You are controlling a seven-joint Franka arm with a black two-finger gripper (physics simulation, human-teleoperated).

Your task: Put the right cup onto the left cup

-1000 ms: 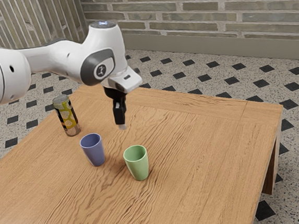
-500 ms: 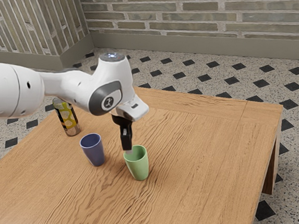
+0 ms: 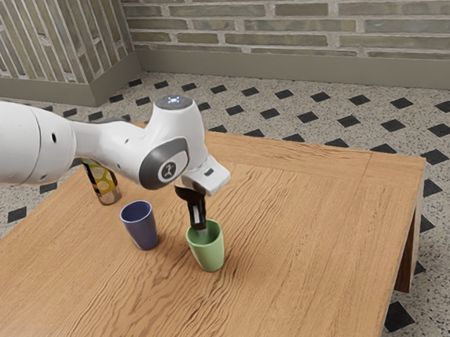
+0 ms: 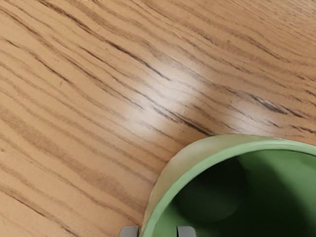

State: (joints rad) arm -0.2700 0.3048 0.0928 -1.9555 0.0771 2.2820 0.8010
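- The brown wooden tabletop (image 3: 311, 248) with dark grain lines carries all the things, and it begins nearest to the exterior view.
- On it stands, upright, the light green, round, tapered cup (image 3: 210, 256). This one is the cup at the exterior view's right, and its opening is upward.
- The black two-finger hand (image 3: 203, 232) is pointing down at the rim of the green cup. Its fingers are apart: in the wrist view, one grey fingertip (image 4: 129, 231) is outside the cup wall, and the other fingertip (image 4: 186, 231) is on the inner side, with a gap between it and the wall. So the hand is not clamped on the cup.
- The blue, round, tapered cup (image 3: 142, 227) stands upright near the green cup, toward the exterior view's left. The two cups are apart from each other.
- The white robot arm (image 3: 22, 143) with dark grey parts comes from the exterior view's left and passes above the tabletop.
- Behind the blue cup there is a yellow, black and silver cylindrical can (image 3: 107, 187). It is upright, and the arm covers its upper part.
- Farther is the pale speckled floor (image 3: 329, 100) with dark diamond shapes, and then the grey-beige brick wall (image 3: 292, 32).
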